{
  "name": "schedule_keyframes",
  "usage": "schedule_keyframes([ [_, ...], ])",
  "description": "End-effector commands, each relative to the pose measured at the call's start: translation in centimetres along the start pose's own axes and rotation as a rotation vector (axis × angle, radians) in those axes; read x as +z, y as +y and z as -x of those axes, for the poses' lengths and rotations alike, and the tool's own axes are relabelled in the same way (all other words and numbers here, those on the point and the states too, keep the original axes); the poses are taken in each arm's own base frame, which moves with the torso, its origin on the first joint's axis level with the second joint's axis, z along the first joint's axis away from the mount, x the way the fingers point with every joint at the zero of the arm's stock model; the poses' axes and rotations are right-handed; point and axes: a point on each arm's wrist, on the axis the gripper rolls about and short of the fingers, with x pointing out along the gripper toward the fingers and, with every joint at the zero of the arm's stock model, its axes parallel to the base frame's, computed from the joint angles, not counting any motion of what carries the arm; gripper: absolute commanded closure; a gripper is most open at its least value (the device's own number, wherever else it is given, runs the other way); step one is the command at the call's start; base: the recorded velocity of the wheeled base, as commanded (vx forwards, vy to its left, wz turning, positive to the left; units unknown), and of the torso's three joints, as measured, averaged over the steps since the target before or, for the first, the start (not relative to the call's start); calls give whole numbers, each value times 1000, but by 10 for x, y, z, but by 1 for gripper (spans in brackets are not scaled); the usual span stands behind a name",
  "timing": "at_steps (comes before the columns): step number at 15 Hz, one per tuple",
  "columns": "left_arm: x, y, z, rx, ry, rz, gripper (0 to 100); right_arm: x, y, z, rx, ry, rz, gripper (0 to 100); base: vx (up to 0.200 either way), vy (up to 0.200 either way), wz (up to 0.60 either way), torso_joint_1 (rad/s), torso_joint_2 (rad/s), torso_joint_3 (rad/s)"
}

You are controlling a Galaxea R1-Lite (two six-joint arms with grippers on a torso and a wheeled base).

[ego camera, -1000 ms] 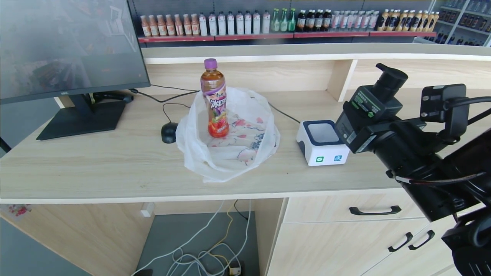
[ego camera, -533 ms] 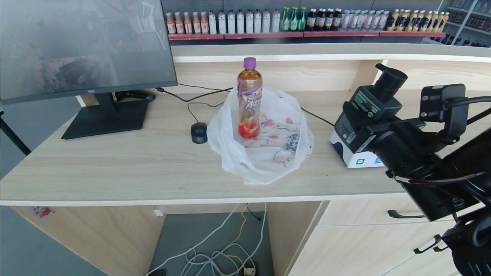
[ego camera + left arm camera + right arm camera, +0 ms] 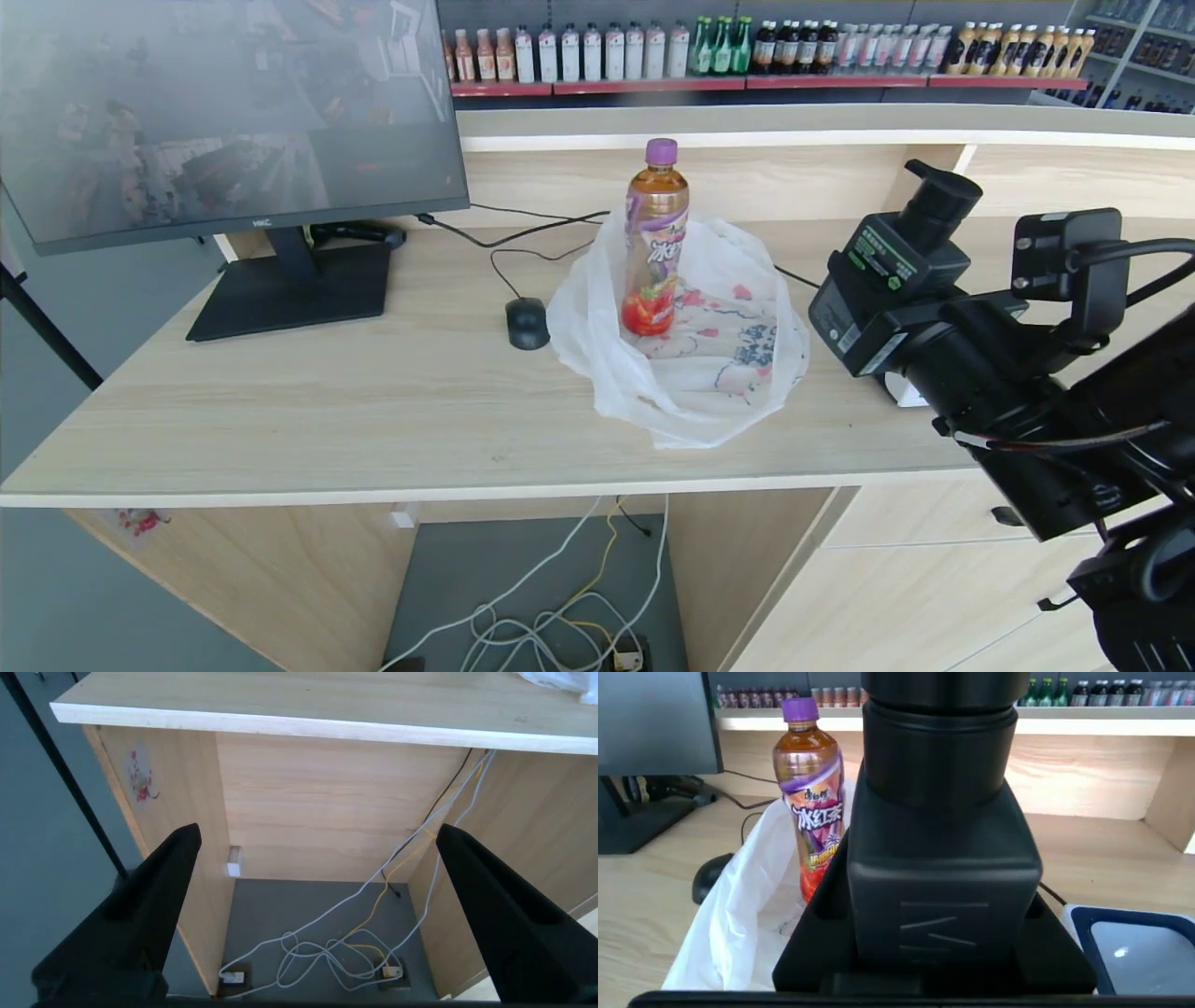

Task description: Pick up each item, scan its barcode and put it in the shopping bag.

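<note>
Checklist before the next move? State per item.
1. bottle upright inside shopping bag: ok.
2. left end effector open and empty: ok.
3. left end effector at working height: not ok, it is only about level with the counter edge.
4. right end effector open: not ok, it is only partly open.
5. scanner window bare: ok for the part seen in the right wrist view.

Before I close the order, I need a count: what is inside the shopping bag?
One upright purple-capped bottle stands in the shopping bag. The bag's crumpled folds cover whatever lies lower down.
</note>
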Motion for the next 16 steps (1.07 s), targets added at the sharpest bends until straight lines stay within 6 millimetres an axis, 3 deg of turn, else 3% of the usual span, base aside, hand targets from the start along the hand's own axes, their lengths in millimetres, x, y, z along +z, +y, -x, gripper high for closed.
schedule_keyframes([
  [1,0,0,0,0,-1,0,0,-8,4,-3,11,20,4,100,0,0,0,0,0,0],
  [4,0,0,0,0,-1,0,0,-16,21,-1,63,49,-6,100,0,0,0,0,0,0],
  [8,0,0,0,0,-1,0,0,-26,28,3,97,88,-4,100,0,0,0,0,0,0],
  [14,0,0,0,0,-1,0,0,-38,39,-29,96,90,-1,100,0,0,0,0,0,0],
  [16,0,0,0,0,-1,0,0,-43,46,-54,90,89,-1,100,0,0,0,0,0,0],
])
